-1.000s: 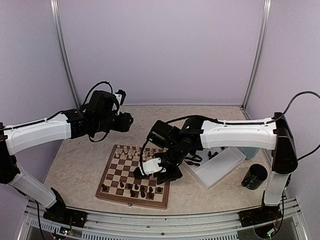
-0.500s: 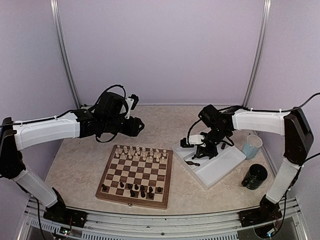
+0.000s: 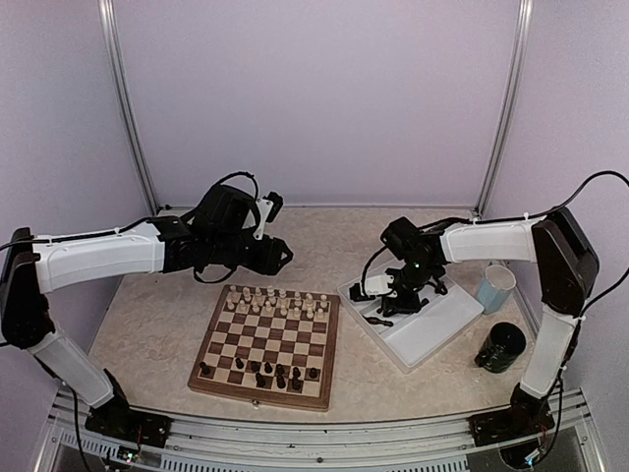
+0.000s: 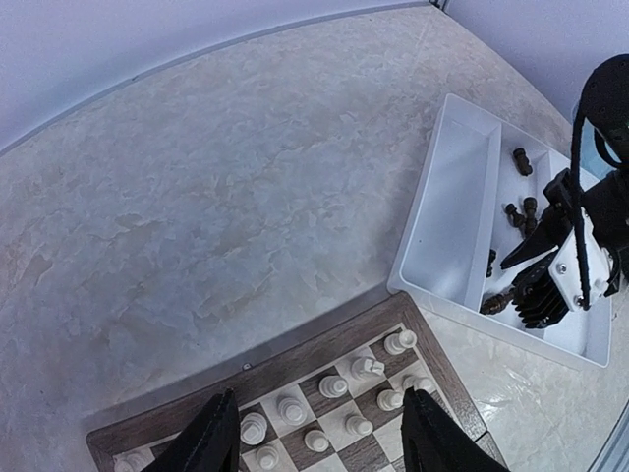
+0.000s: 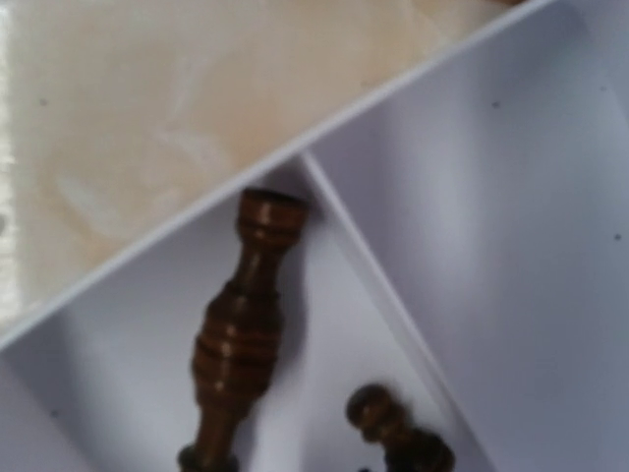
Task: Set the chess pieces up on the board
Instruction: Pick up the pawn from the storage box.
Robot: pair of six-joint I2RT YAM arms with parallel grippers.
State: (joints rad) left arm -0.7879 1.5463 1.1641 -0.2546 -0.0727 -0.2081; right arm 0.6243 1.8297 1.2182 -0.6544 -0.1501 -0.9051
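Observation:
The board (image 3: 228, 346) lies in front of the left arm. Cream chess pieces (image 3: 277, 301) fill its far rows and dark chess pieces (image 3: 265, 372) stand along its near rows. My left gripper (image 3: 281, 258) hovers over the board's far edge; it is open (image 4: 319, 444) with only the cream pieces (image 4: 334, 385) far below it. My right gripper (image 3: 377, 301) is low in the white tray (image 3: 438, 332), among loose dark pieces (image 4: 519, 211). In the right wrist view a long dark piece (image 5: 239, 344) lies by a tray divider next to a small one (image 5: 391, 425); its fingers are out of frame.
A pale blue cup (image 3: 496, 286) and a black cup (image 3: 503, 346) stand right of the tray. The tray (image 4: 447, 211) has three long compartments and sits just off the board's far right corner. Purple walls close in on three sides.
My right arm has left the board's near right part, swung to the tray and lowered into it. My left arm has reached further right along the board's far edge.

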